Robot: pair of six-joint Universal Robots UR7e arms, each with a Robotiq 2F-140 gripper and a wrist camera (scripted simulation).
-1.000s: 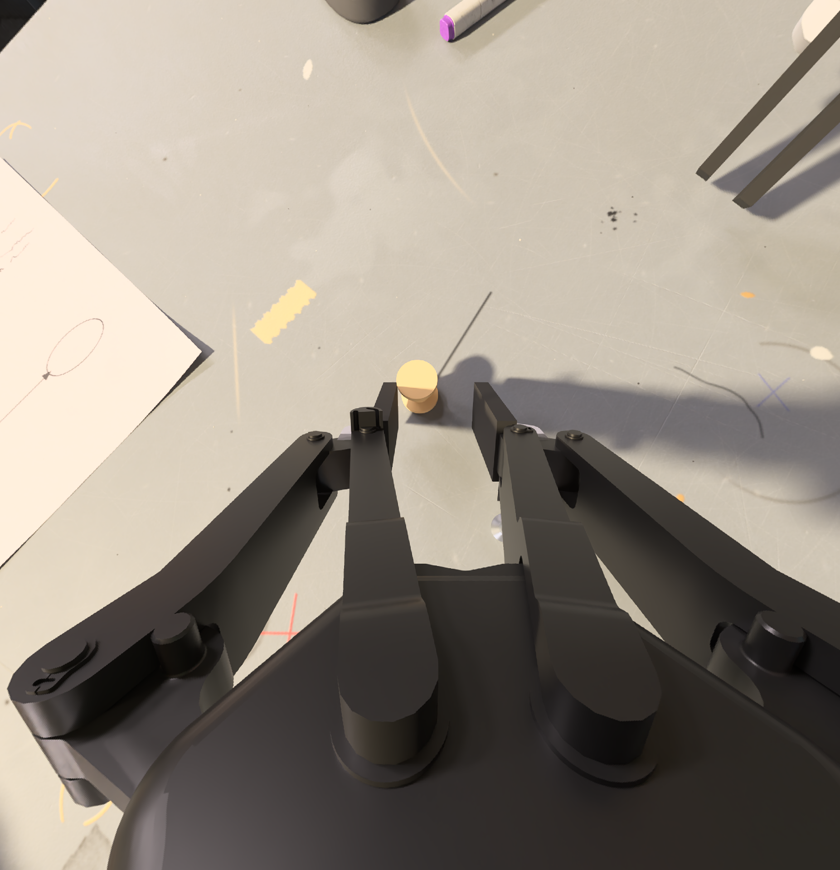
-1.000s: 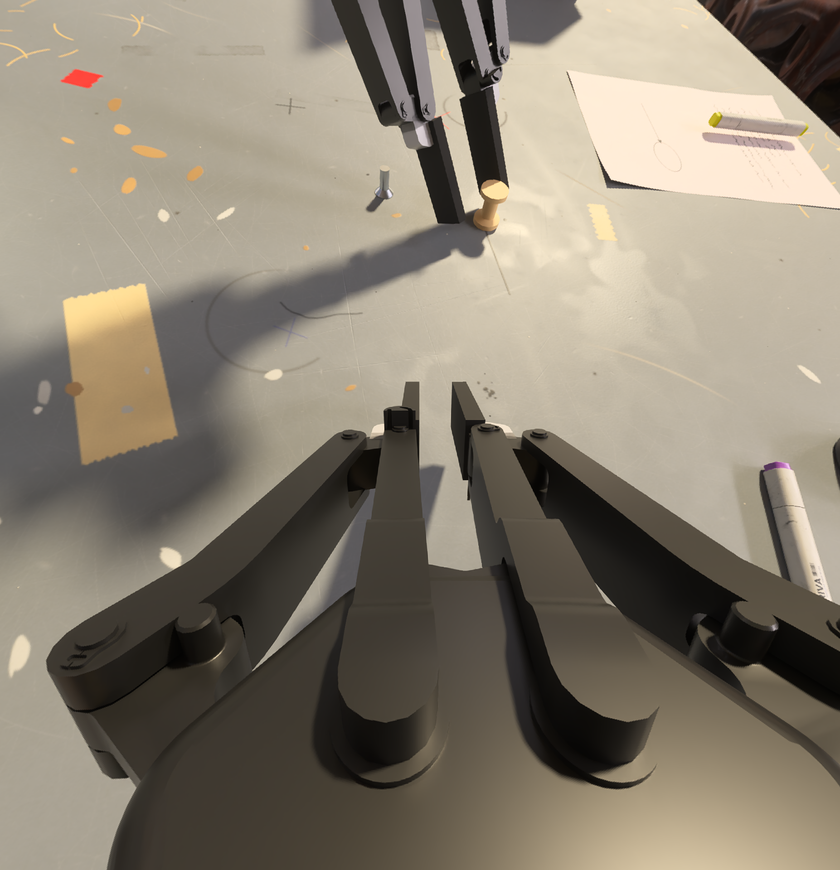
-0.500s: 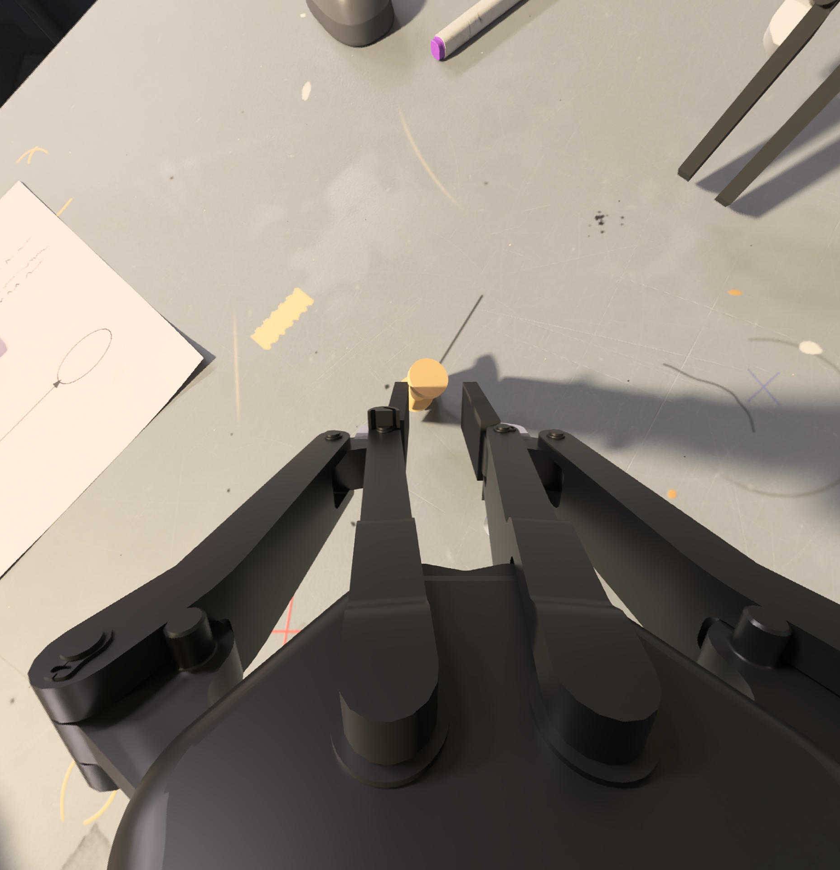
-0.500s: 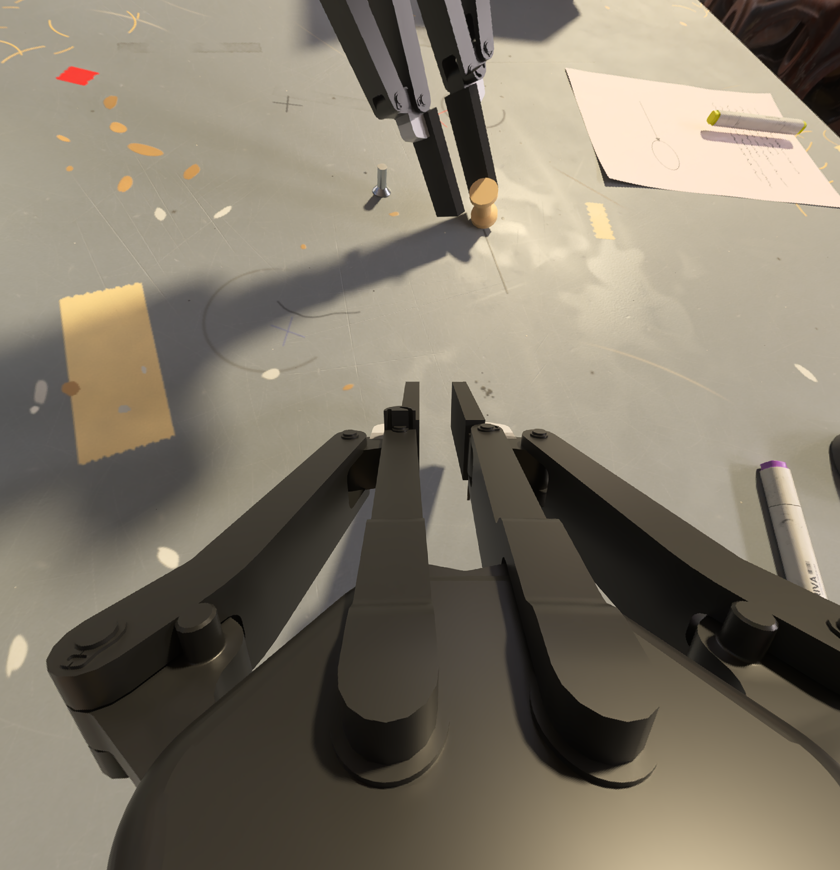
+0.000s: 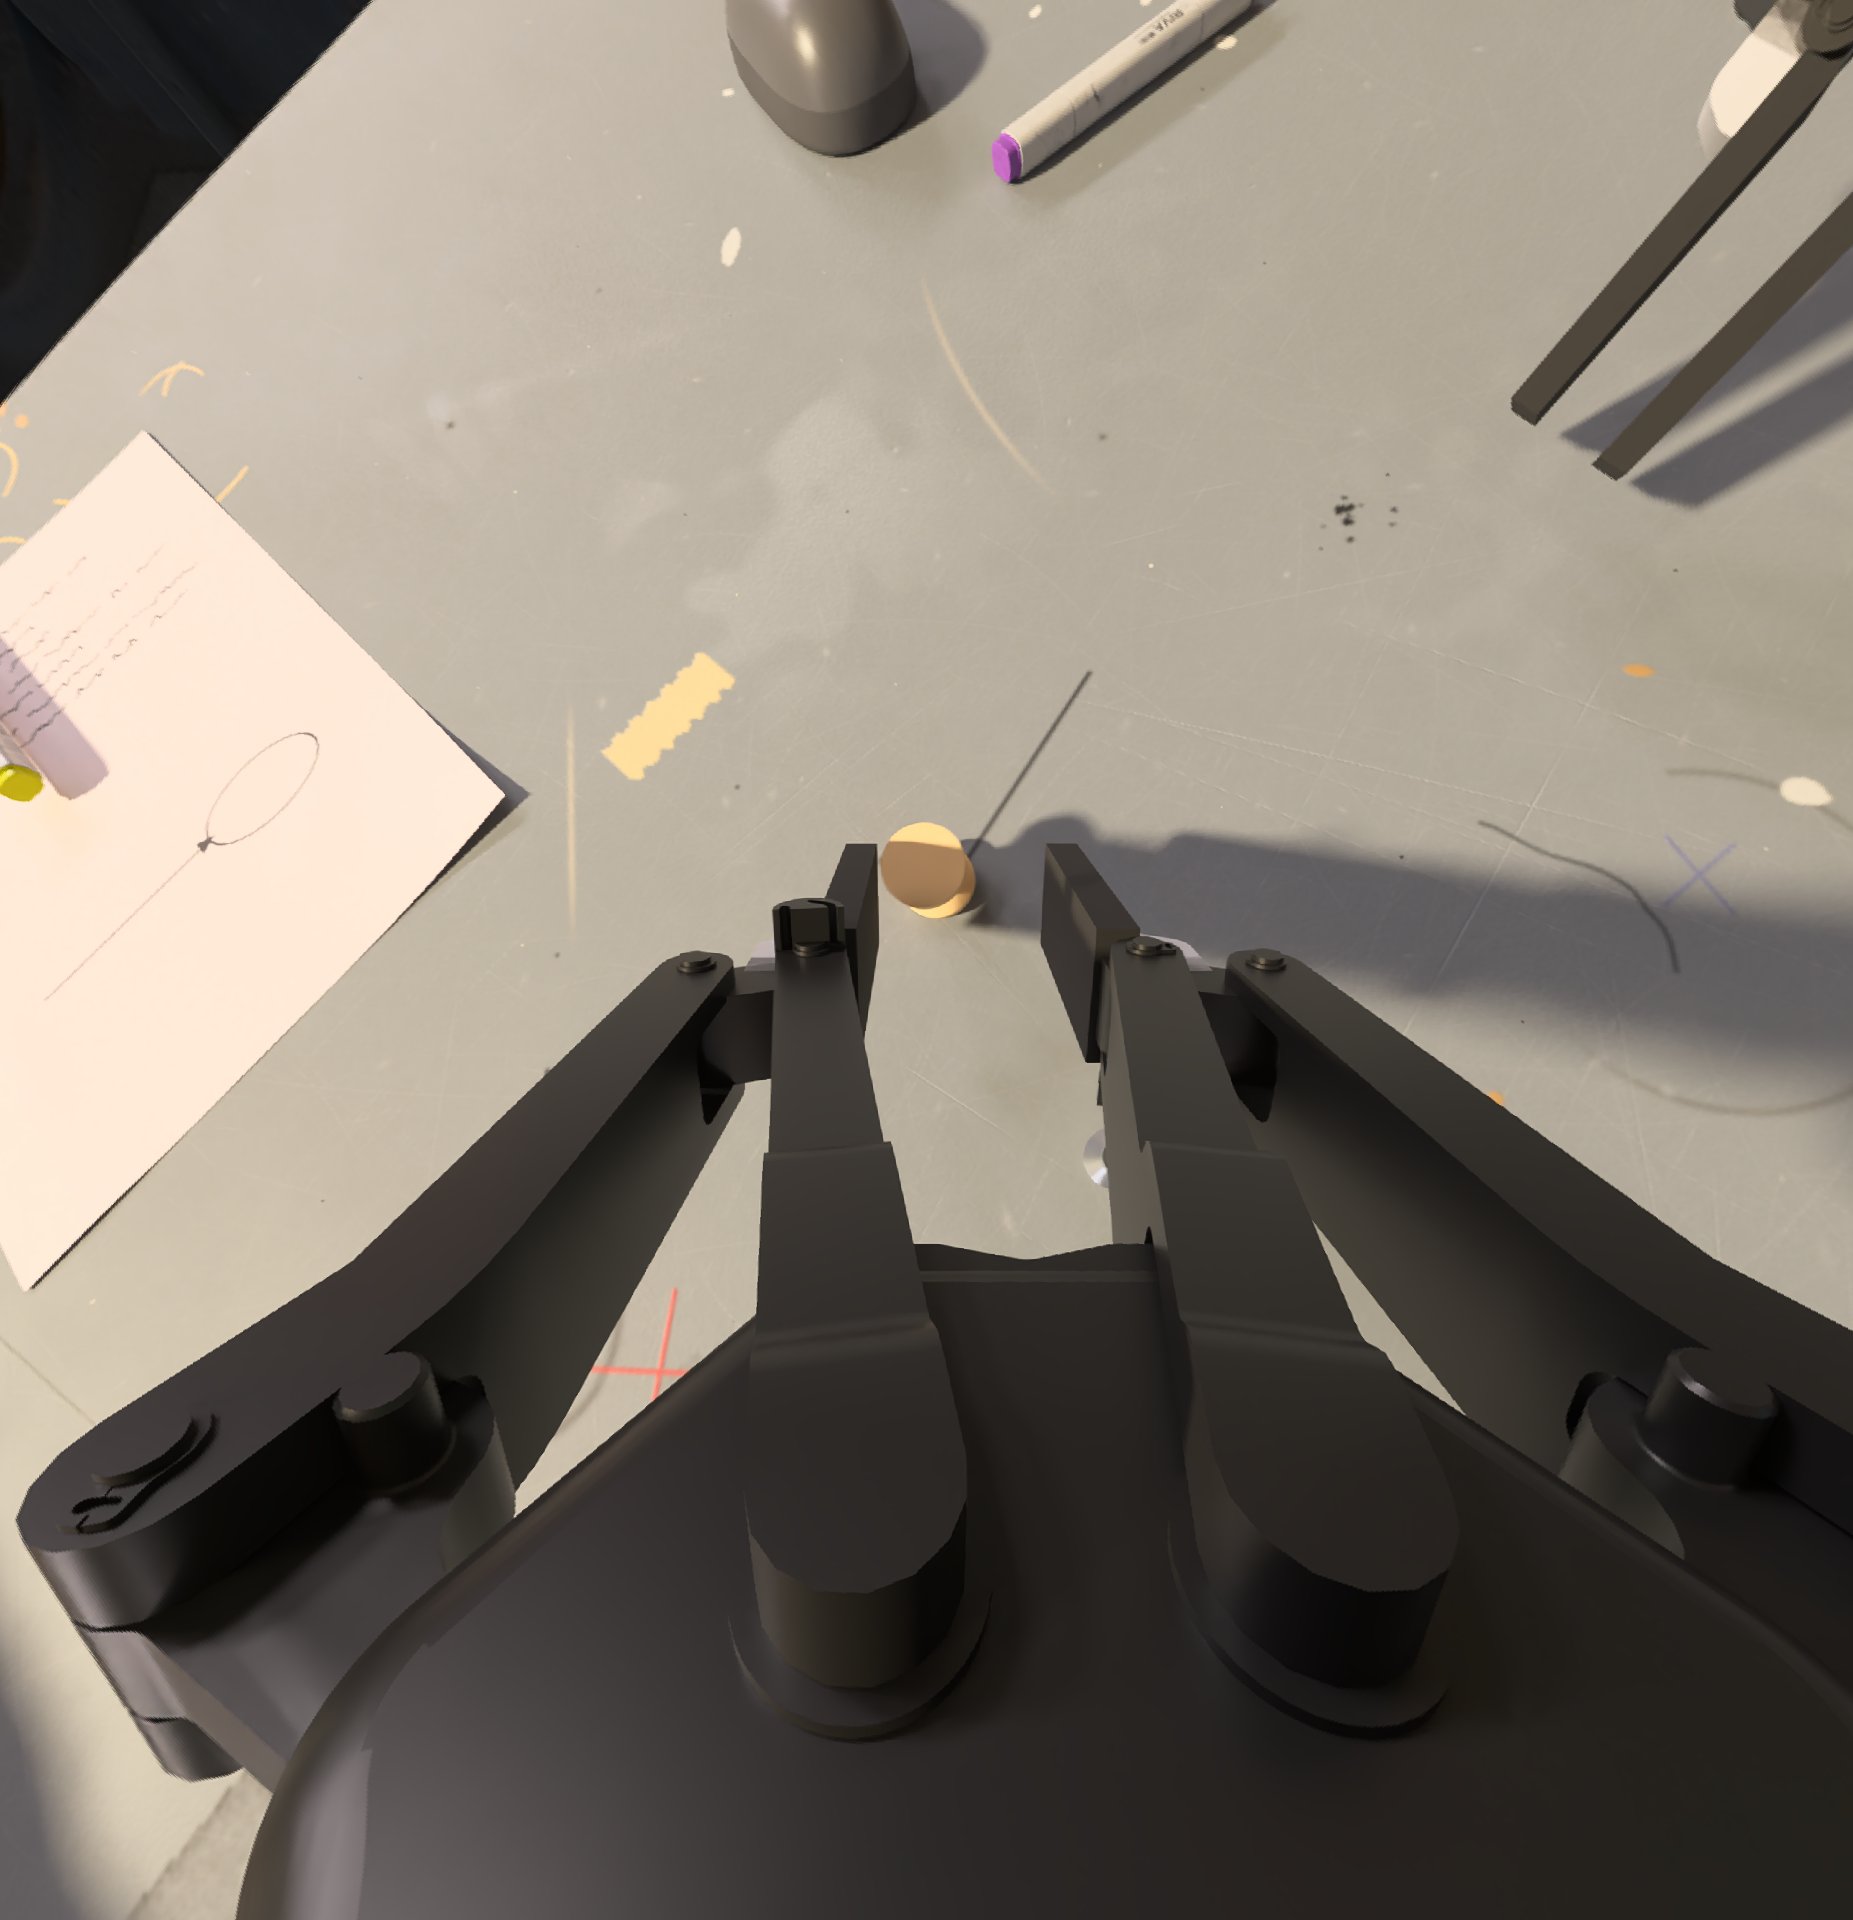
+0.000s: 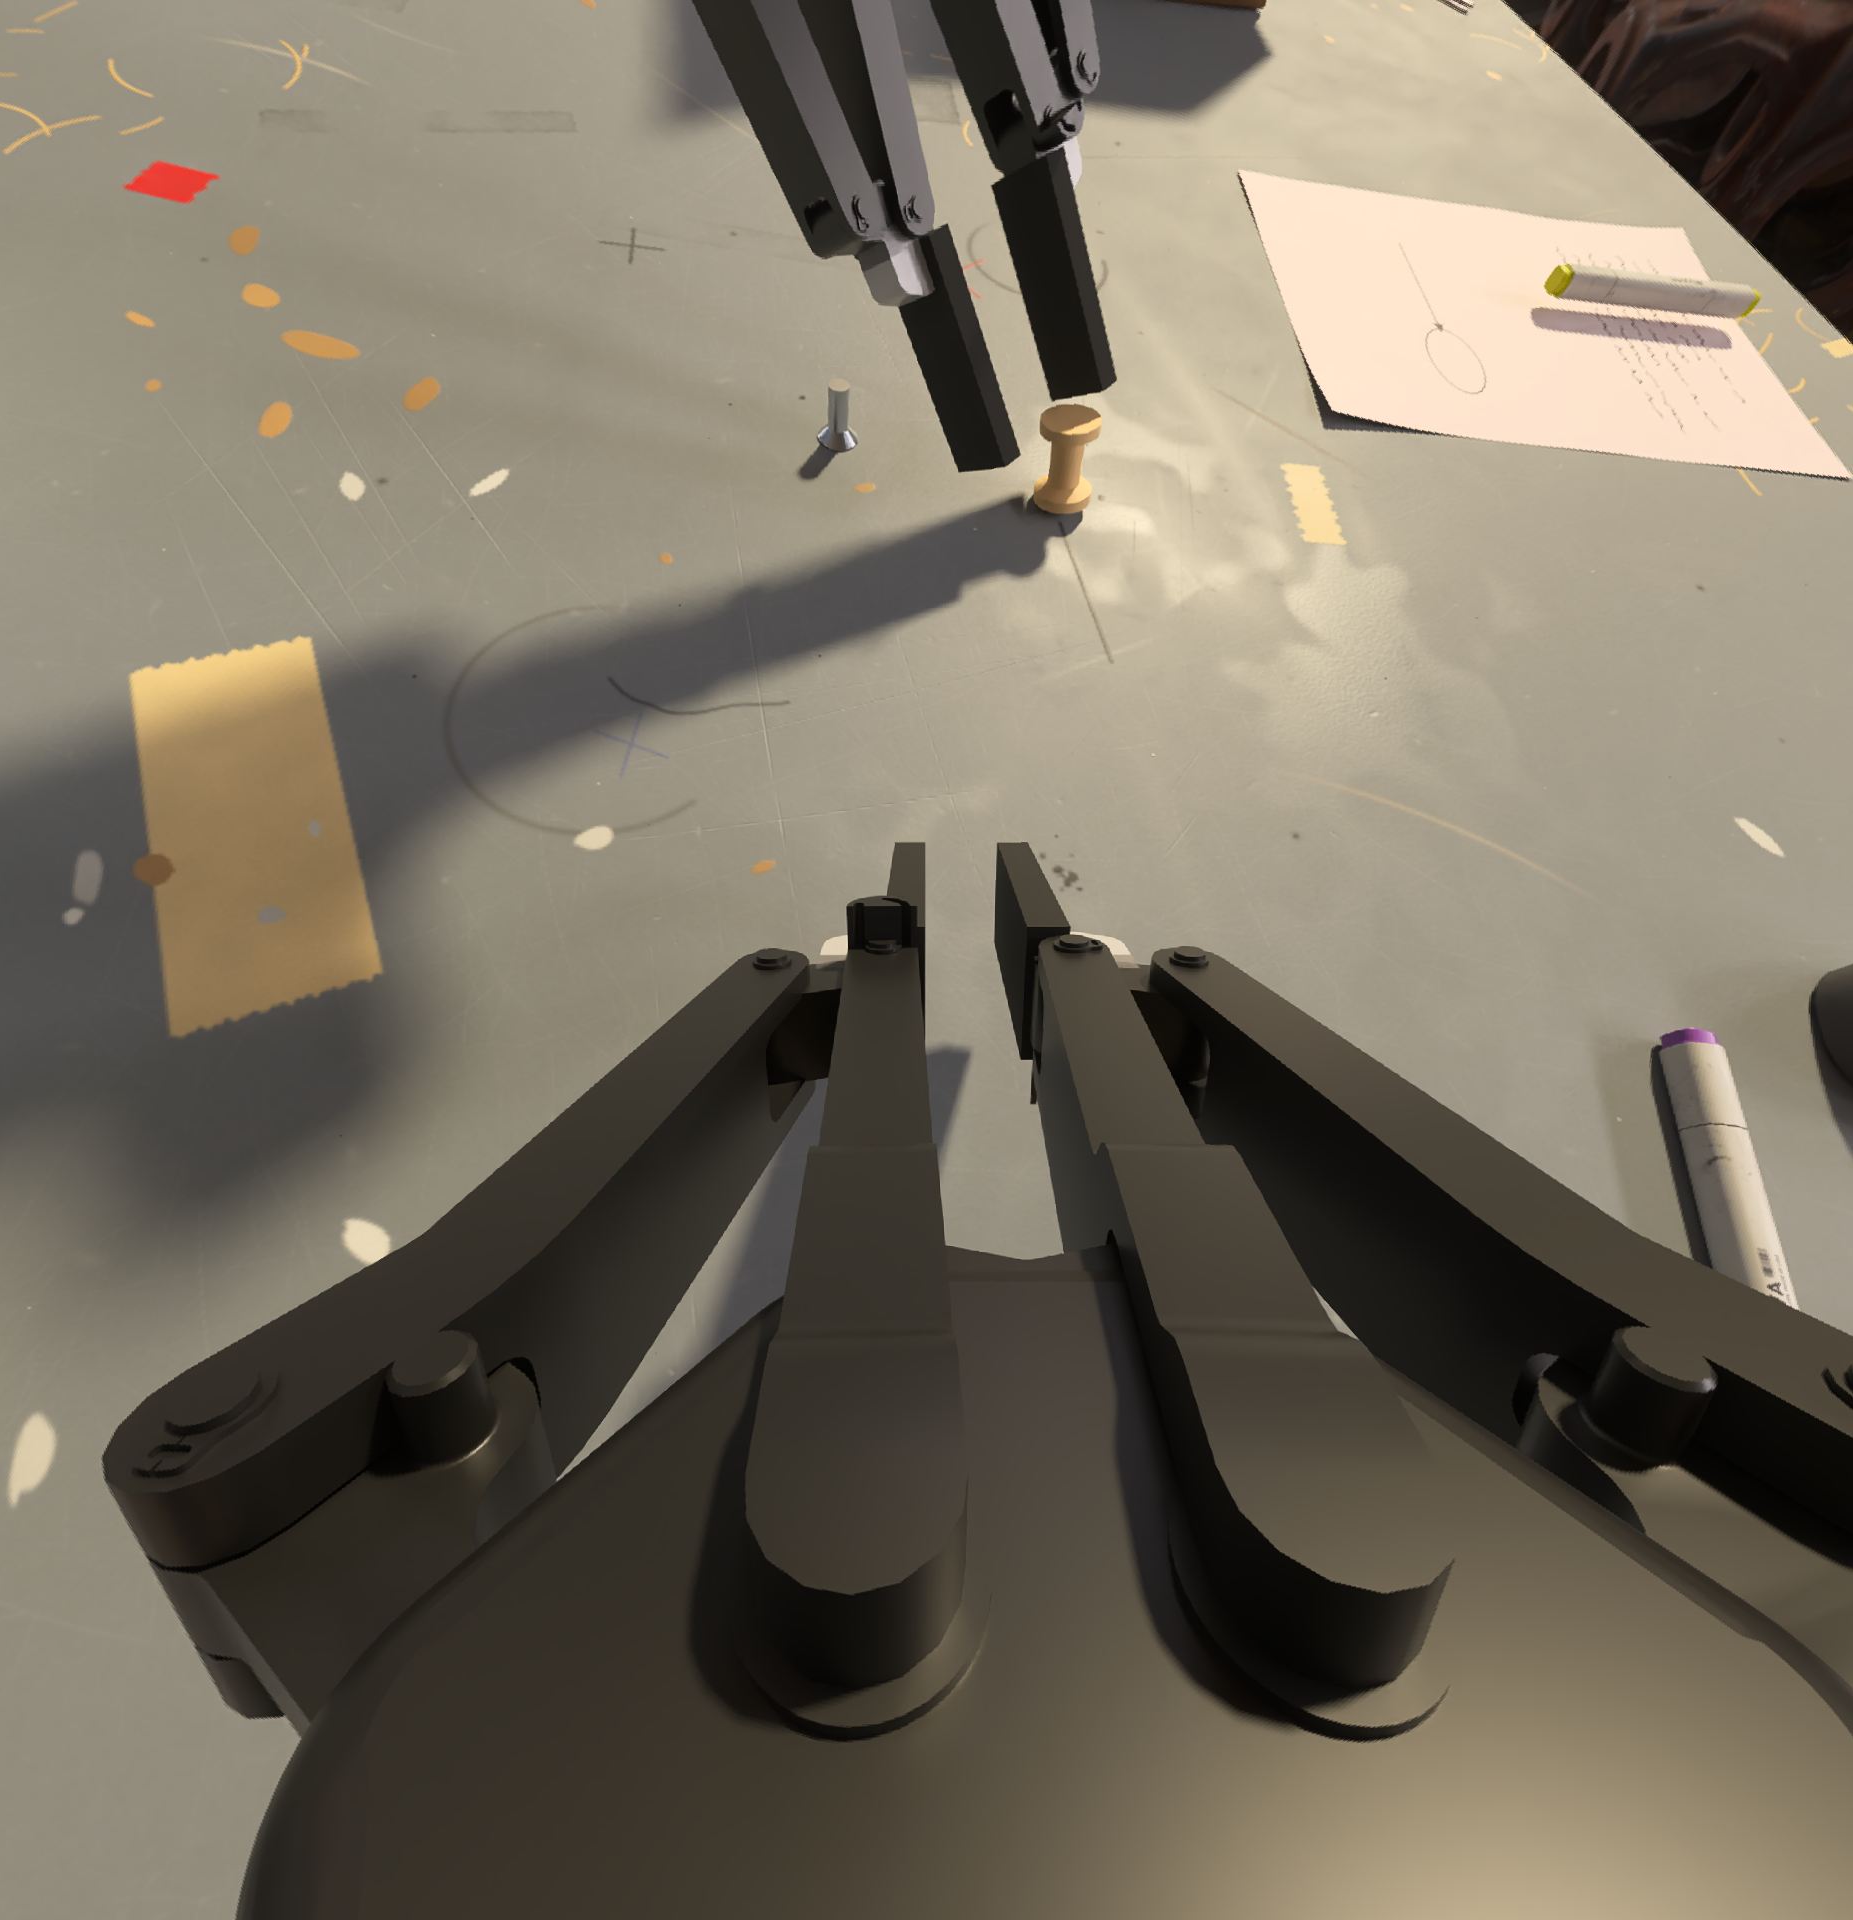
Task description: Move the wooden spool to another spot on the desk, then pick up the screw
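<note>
The small wooden spool stands upright on the grey desk, also seen from above in the left wrist view. My left gripper is open and empty, raised just above the spool, with the spool close by its left fingertip. It shows in the right wrist view hanging over the spool. The silver screw stands on its head left of the spool; in the left wrist view only its edge shows behind my right finger. My right gripper is empty over bare desk, its jaws a narrow gap apart.
A white paper sheet with a yellow-capped marker lies near the desk edge. A purple-capped marker and a grey rounded object lie at the far side. A tan tape patch is stuck flat on the desk.
My left gripper narrowed around the spool, then opened wider and rose off the desk. The spool, which leaned before, now stands upright. The right gripper has not moved.
</note>
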